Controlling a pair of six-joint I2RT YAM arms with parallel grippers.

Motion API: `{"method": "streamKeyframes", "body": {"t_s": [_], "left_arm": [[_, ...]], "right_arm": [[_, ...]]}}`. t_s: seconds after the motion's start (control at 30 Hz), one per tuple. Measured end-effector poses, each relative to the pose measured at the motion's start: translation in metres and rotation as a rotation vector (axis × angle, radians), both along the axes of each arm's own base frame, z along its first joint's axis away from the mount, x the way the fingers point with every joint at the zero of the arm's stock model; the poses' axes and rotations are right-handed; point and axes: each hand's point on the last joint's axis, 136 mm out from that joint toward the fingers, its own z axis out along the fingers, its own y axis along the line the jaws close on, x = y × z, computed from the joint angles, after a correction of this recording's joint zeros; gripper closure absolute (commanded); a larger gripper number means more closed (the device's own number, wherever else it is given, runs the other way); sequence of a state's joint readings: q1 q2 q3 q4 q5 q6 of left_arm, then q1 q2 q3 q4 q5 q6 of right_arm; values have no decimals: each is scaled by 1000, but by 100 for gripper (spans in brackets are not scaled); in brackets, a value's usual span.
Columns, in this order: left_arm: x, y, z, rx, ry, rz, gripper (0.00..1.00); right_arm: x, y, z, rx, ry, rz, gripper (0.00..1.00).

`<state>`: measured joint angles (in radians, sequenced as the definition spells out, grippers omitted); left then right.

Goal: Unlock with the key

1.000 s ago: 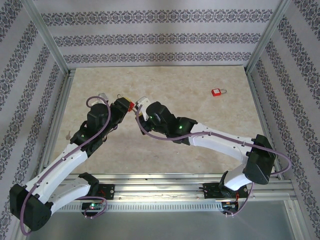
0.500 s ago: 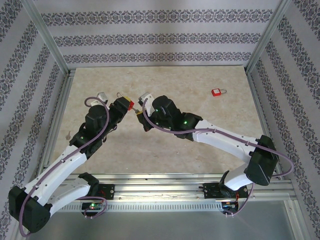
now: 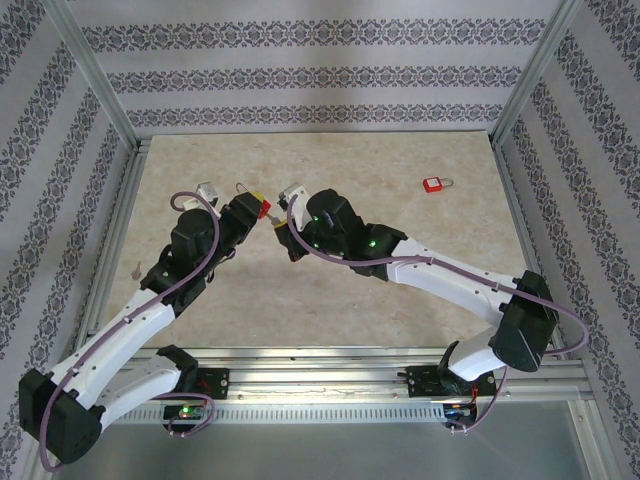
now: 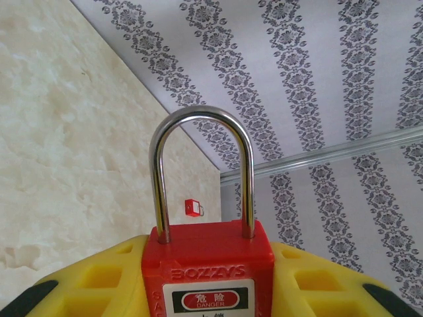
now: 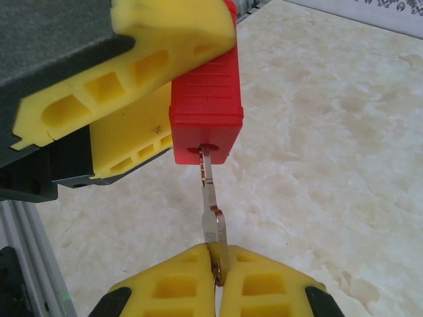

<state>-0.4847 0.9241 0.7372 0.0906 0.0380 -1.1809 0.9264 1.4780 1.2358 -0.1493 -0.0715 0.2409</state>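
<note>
— Where's the padlock (image 4: 206, 264)?
— My left jaws pinch its red body above the desk (image 5: 330, 132), shackle (image 4: 201, 116) seated.
— And the key (image 5: 213, 223)?
— Pinched tight in my right jaws, its tip in the keyhole (image 5: 204, 149).

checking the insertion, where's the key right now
In the right wrist view the key is pinched in the right gripper, its tip at the keyhole of the red padlock held by the left gripper.

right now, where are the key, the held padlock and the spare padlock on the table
key (image 5: 212, 216): right wrist view, on its flat metal head
held padlock (image 5: 206, 99): right wrist view, on the side of its red body
spare padlock (image 3: 433, 185): top external view, on its red body
</note>
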Motion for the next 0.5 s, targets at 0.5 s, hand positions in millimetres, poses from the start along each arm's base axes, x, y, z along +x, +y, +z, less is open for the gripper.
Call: {"method": "streamKeyframes", "body": {"t_s": [0.5], "left_arm": [[1,-6,3,-10,-53,-3,100]], "right_arm": [[0,-2,3,25,30,5,100]]}}
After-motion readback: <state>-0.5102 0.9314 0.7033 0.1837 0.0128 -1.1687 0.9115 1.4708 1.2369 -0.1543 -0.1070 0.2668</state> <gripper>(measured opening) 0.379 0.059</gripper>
